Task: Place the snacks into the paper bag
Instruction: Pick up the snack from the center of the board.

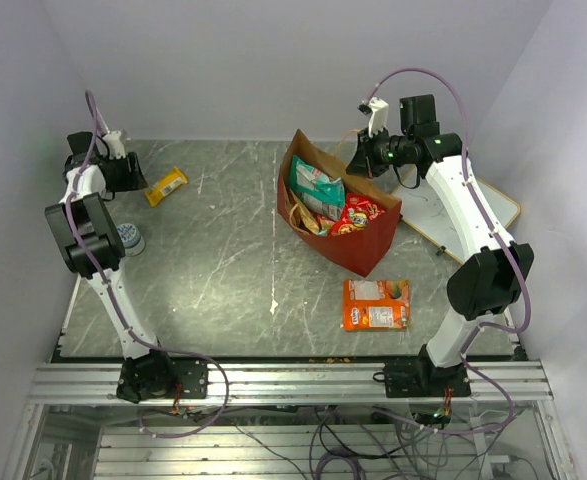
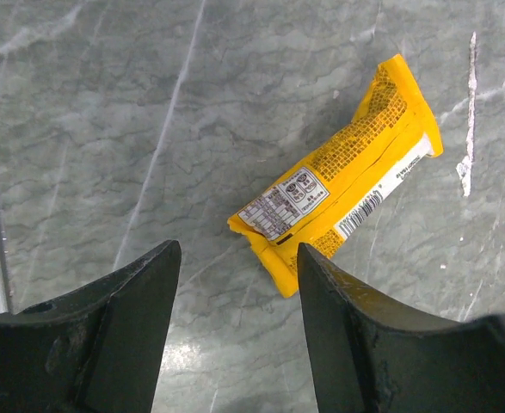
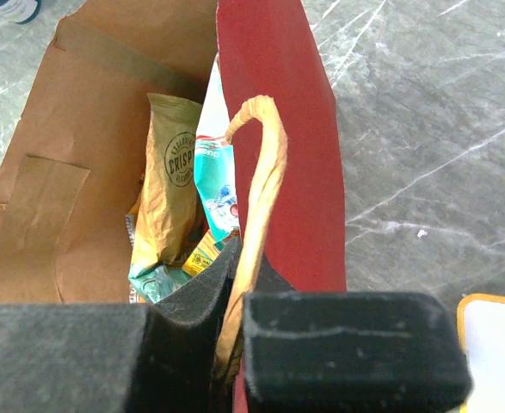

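The red paper bag (image 1: 368, 245) lies tilted on the table, its brown inside (image 3: 80, 129) open, with teal, gold and red snack packets (image 1: 323, 200) in it. My right gripper (image 1: 365, 160) is shut on the bag's far rim and tan handle (image 3: 256, 189). A yellow snack packet (image 1: 165, 186) lies at the far left; in the left wrist view the packet (image 2: 342, 185) is just ahead of my open, empty left gripper (image 2: 235, 275). An orange flat pack (image 1: 376, 304) lies in front of the bag.
A small bottle with a blue-white label (image 1: 130, 238) stands by the left arm. A white board with a yellow edge (image 1: 478, 205) lies under the right arm at the far right. Walls close the table on three sides.
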{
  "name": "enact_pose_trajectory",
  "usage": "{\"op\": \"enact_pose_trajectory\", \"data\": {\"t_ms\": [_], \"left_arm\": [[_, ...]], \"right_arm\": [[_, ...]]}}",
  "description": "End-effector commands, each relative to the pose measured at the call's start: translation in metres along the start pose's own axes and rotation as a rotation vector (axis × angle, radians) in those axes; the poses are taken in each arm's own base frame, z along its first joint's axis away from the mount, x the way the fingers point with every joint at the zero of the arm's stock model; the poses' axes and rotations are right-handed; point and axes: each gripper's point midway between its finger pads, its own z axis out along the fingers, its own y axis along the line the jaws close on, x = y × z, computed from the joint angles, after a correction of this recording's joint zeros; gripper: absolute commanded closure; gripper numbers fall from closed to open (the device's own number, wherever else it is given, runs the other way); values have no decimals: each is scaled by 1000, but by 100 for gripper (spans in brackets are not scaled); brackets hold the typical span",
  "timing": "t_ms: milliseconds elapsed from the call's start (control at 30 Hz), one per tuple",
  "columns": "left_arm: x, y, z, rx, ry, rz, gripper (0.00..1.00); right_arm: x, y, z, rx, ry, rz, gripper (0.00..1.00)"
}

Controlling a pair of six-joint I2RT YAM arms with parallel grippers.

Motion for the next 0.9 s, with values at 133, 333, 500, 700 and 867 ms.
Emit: {"op": "enact_pose_trajectory", "data": {"t_ms": [133,333,500,700,867], "left_arm": [[8,-9,13,80,15,-77,33],[19,-16,22,134,30,-129,33],[20,-26,24,210,15,-155,33],[23,-31,27,263,14,-179,37],[26,-30,30,275,15,-198,40]], "right_arm": [[5,3,5,-24,17,4,100],[4,4,5,-25,16,1,100],[4,5,4,-23,17,-2,100],[4,6,3,-19,13,-4,100],[4,6,2,-18,12,-5,100]]}}
